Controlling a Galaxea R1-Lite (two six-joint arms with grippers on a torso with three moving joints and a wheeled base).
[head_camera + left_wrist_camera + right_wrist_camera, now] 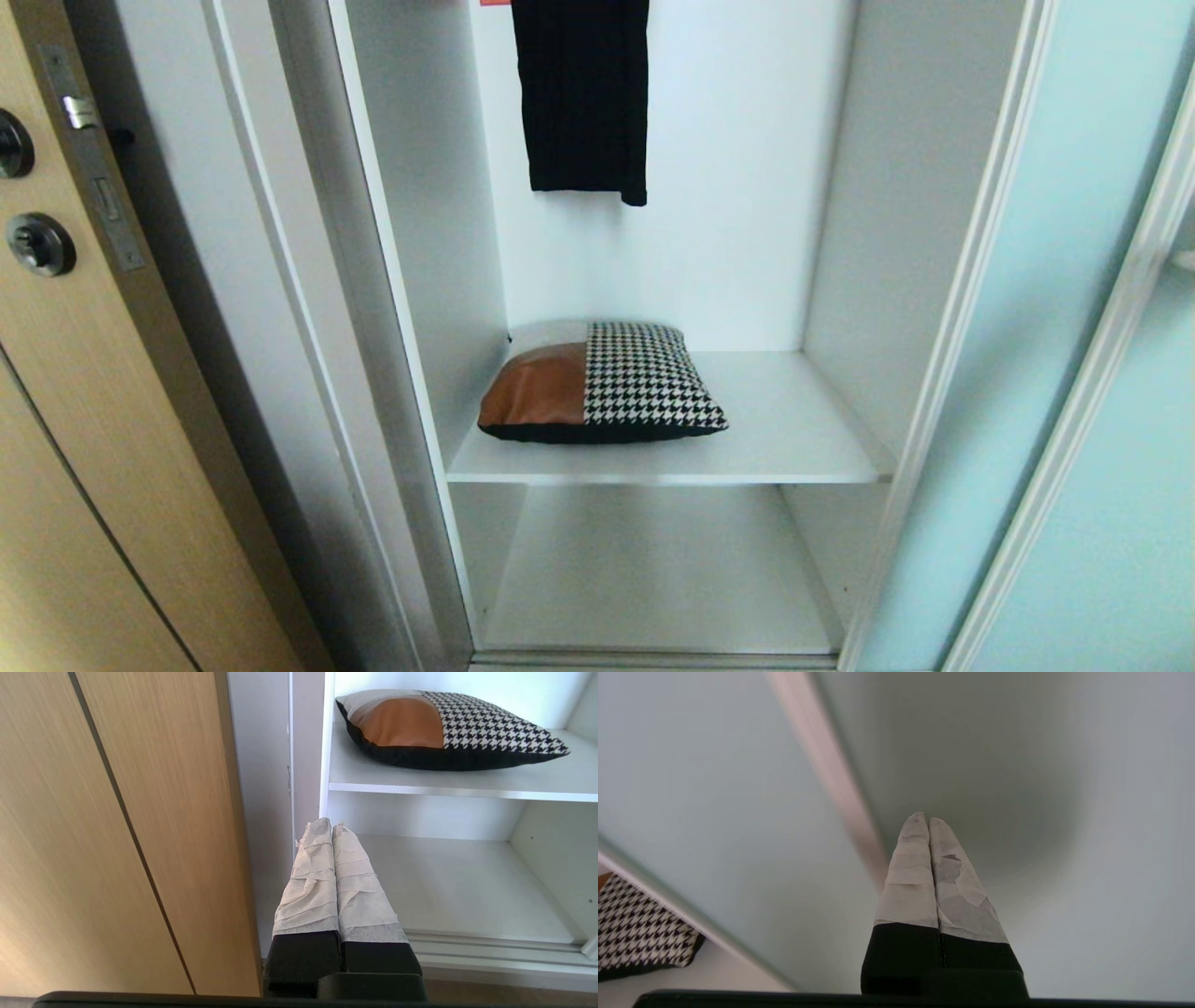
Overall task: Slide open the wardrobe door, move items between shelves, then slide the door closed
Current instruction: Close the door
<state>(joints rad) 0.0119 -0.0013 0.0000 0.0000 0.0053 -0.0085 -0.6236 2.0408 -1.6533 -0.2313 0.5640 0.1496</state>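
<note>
The sliding wardrobe door [1018, 355], frosted aqua glass in a silver frame, stands slid to the right, leaving the white interior open. A patchwork pillow [607, 383] of tan, houndstooth and black lies on the upper shelf [794, 439]; the lower shelf [653, 569] is bare. My right gripper [923, 820] is shut with nothing in it, its tips close in front of the glass door [994, 788]; the pillow's corner [640, 928] shows at the edge of that view. My left gripper [325, 827] is shut and empty, low by the wardrobe's left frame, pillow [448, 728] above it. Only the tips of my right gripper show in the head view, at its right edge.
A black garment [583, 93] hangs at the back above the pillow. A light wooden door [84, 392] with dark round knobs stands at the left, beside the wardrobe's white frame [308, 327]. A second glass panel [1120, 485] overlaps at far right.
</note>
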